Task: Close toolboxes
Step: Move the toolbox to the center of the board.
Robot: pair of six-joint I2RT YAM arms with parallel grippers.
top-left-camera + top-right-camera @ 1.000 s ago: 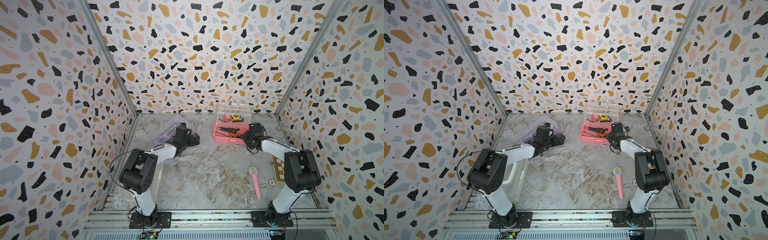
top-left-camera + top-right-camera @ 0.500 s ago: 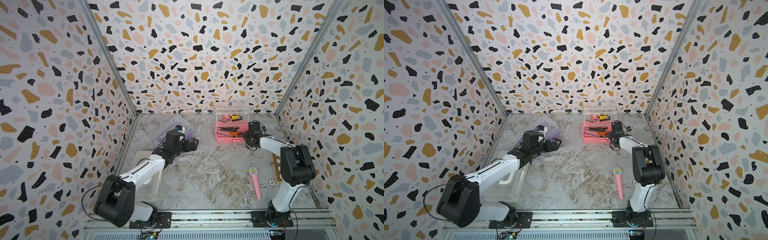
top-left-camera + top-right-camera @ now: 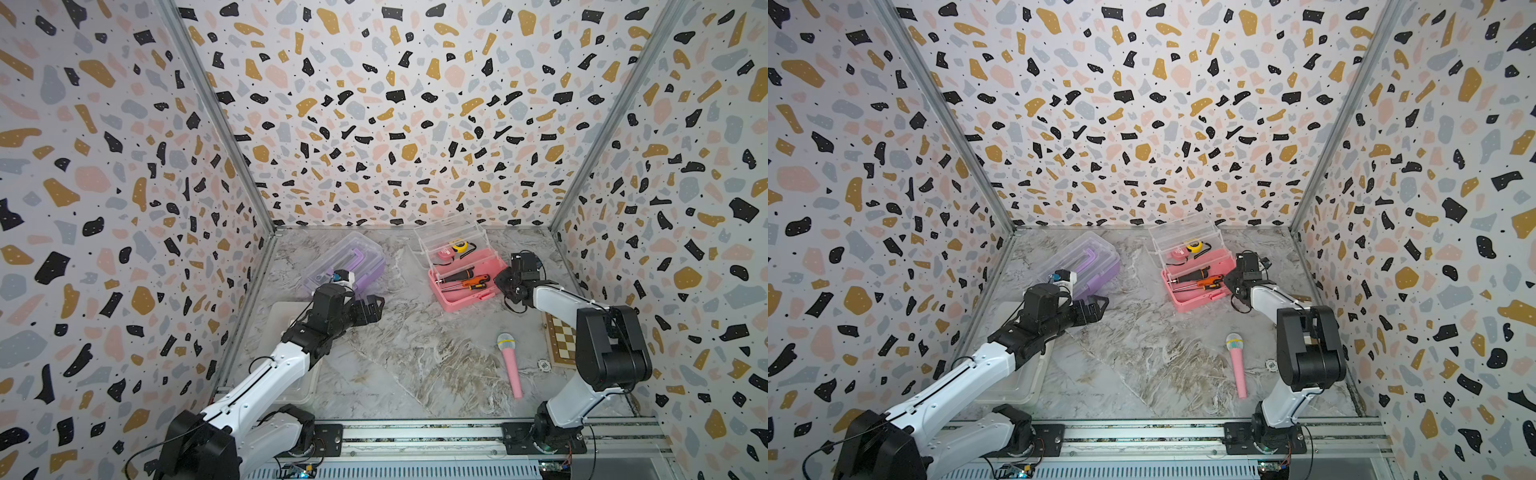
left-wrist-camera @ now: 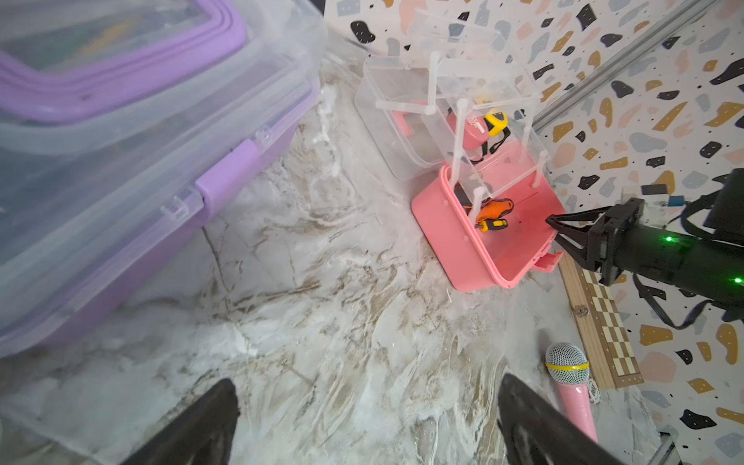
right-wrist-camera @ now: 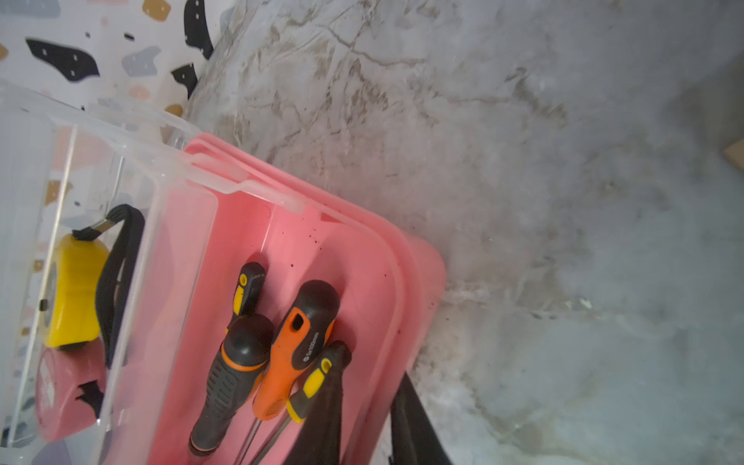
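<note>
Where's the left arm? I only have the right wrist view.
Observer: The left gripper hangs open over the table beside the purple toolbox, holding nothing.
Operator: Purple lid shut?
Observer: The lid is down, and its purple latch looks flat against the front.
Operator: Third box?
Observer: The white toolbox sits by the left wall, mostly hidden under the left arm. I can't tell its lid state.

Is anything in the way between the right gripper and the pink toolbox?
No, nothing visible is. The right gripper is right at the pink toolbox, with one finger inside its end wall and one outside. The screwdrivers lie just beside the inner finger.
</note>
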